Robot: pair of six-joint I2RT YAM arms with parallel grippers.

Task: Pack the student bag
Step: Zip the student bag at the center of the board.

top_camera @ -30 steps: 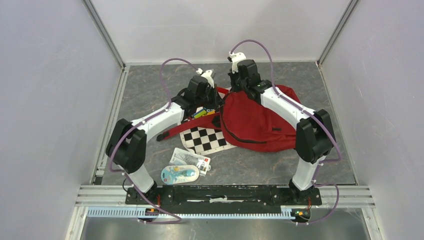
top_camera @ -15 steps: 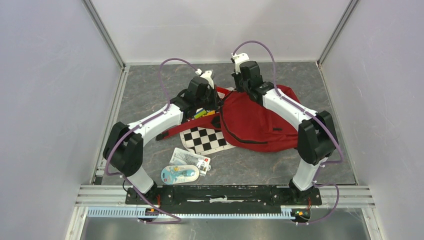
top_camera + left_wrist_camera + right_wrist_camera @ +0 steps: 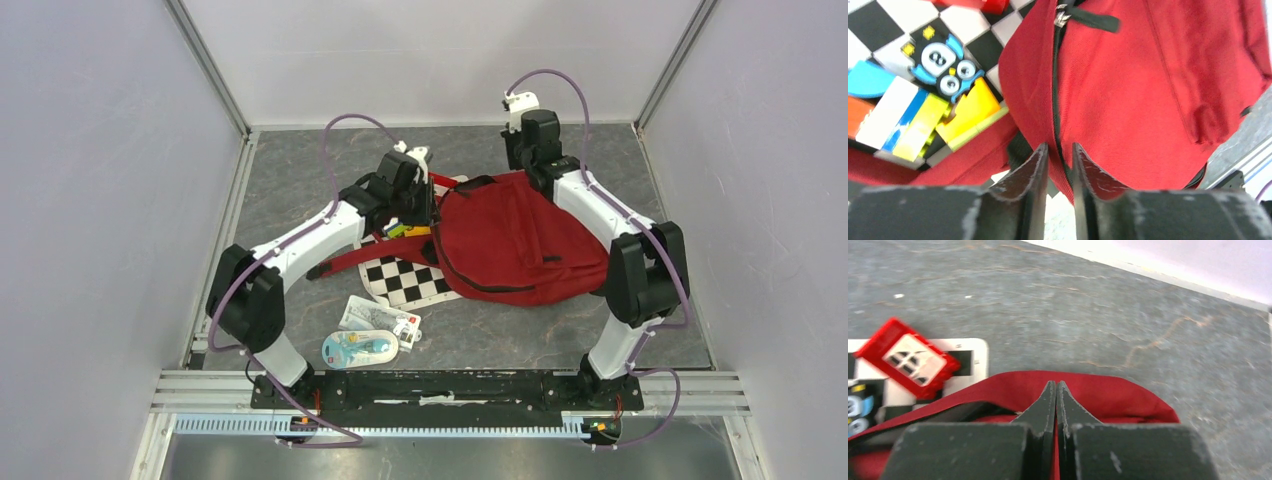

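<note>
The student bag (image 3: 520, 240) is a large red backpack lying on the table's middle right, partly over a black-and-white chequered board (image 3: 412, 280). My left gripper (image 3: 428, 205) is slightly open at the bag's left edge by the black zipper (image 3: 1055, 100), with red fabric between its fingers (image 3: 1035, 170). My right gripper (image 3: 520, 165) is shut on the bag's far top edge (image 3: 1083, 390), fabric between its tips. A colourful owl-print packet (image 3: 933, 100) lies on the board beside the bag's opening. A small red box (image 3: 908, 357) lies on the board's far side.
Two packaged stationery items (image 3: 362, 345) lie near the front left, next to the board. A red shoulder strap (image 3: 350, 262) trails left from the bag. Grey walls and metal rails enclose the table on three sides.
My right gripper has moved right and toward the far wall, pulling the bag's top edge with it and stretching the bag wider. My left gripper has stayed on the bag's left edge.
</note>
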